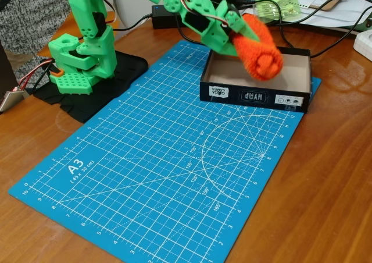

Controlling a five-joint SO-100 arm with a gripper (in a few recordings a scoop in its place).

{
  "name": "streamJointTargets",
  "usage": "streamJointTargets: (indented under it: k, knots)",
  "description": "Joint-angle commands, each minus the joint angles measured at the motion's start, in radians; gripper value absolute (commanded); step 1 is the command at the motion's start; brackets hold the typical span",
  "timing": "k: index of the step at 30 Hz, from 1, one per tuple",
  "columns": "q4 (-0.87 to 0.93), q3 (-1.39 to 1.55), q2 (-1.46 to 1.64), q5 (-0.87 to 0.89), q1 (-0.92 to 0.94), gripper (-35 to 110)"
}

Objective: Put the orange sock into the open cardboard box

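Gripping the orange sock (258, 48), the green hand (237, 37) is holding it above the open cardboard box (254, 94) on a blue cutting mat (157, 170)

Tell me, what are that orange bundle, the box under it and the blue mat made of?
The orange sock looks like fluffy terry cloth, its surface knobbly and matte. The open cardboard box shows plain tan card inside, printed black outside. The blue mat seems a smooth rubbery or plastic cutting mat with a white grid.
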Motion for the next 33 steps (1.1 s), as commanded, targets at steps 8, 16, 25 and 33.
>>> streamJointTargets:
  k: [8,16,25,33]
  knots:
    - [-0.017,-0.038,-0.044,0.044,-0.044,13]
    - [0.008,-0.067,-0.026,0.064,-0.008,33]
    - [0.135,-0.115,-0.009,0.087,-0.009,48]
    - [0.169,-0.12,0.061,0.069,0.032,48]
